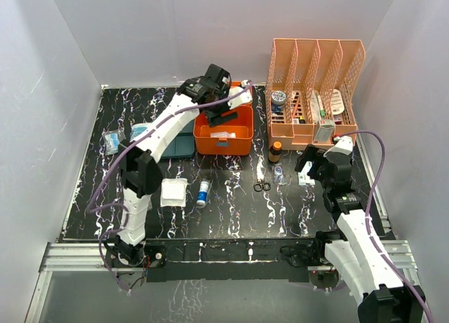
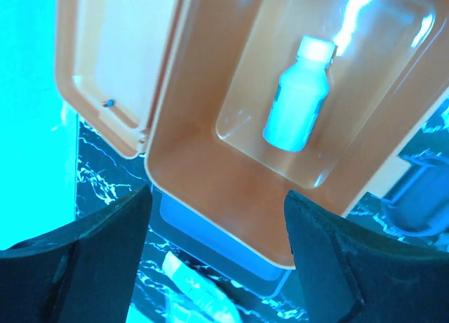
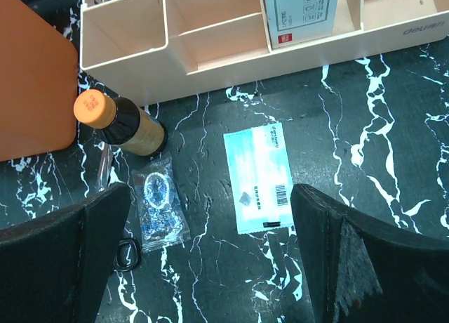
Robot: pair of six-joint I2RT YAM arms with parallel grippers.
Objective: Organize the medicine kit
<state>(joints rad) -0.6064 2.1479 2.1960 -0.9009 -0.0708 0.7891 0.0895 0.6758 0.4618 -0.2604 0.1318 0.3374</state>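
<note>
The medicine kit (image 1: 223, 137) is an orange box at the back middle of the table, with its lid (image 2: 105, 49) swung open. A white bottle (image 2: 298, 98) lies on the box floor. My left gripper (image 1: 226, 111) hovers over the box; in the left wrist view it (image 2: 217, 207) is open and holds nothing. A teal tray (image 1: 179, 146) sits against the box's left side. My right gripper (image 1: 309, 167) hangs open above a pale blue sachet (image 3: 259, 175) and a small clear packet (image 3: 160, 200), with nothing between its fingers (image 3: 330, 239).
A peach file organizer (image 1: 312, 91) with boxes and tubes stands at the back right. In front of it are a brown bottle with an orange cap (image 3: 123, 126) and small scissors (image 1: 262, 186). A white bottle (image 1: 203, 193), a white pack (image 1: 173, 193) and packets (image 1: 112, 140) lie to the left.
</note>
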